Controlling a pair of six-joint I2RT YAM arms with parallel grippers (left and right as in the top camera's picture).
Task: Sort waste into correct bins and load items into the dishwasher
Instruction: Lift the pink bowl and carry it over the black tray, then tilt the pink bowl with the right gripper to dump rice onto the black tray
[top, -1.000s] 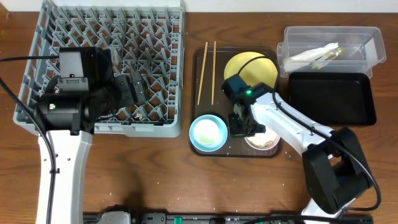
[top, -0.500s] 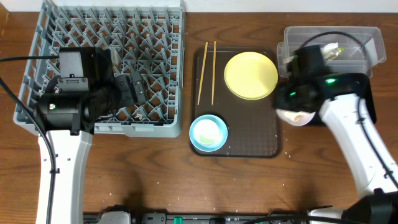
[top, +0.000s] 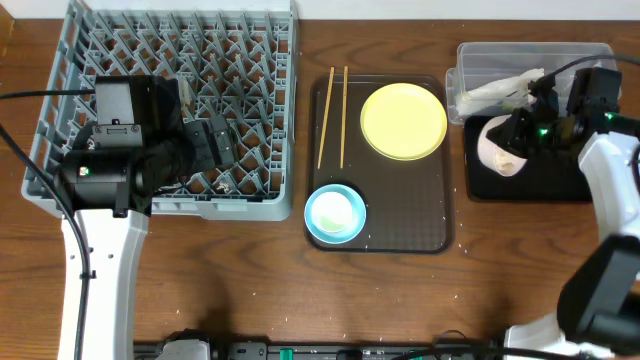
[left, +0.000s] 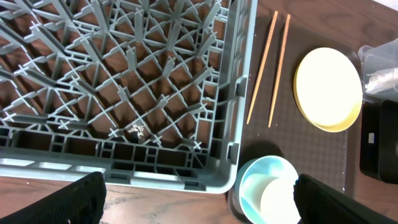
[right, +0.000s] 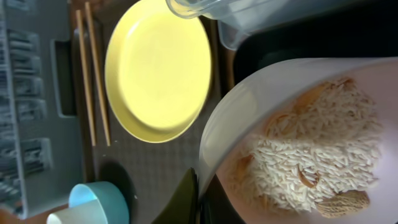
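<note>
The scene is evenly and brightly lit, with soft shadows. The white bowl (right: 235, 127) is rendered sharp and clear.

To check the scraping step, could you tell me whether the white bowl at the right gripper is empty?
No, the right wrist view shows the white bowl with a heap of beige rice-like crumbs inside it.

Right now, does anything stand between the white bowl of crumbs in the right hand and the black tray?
Nothing visible does. The right hand holds the white bowl, crumbs inside, directly over the left end of the black tray. The clear tub lies beside the tray, not under the bowl.
</note>
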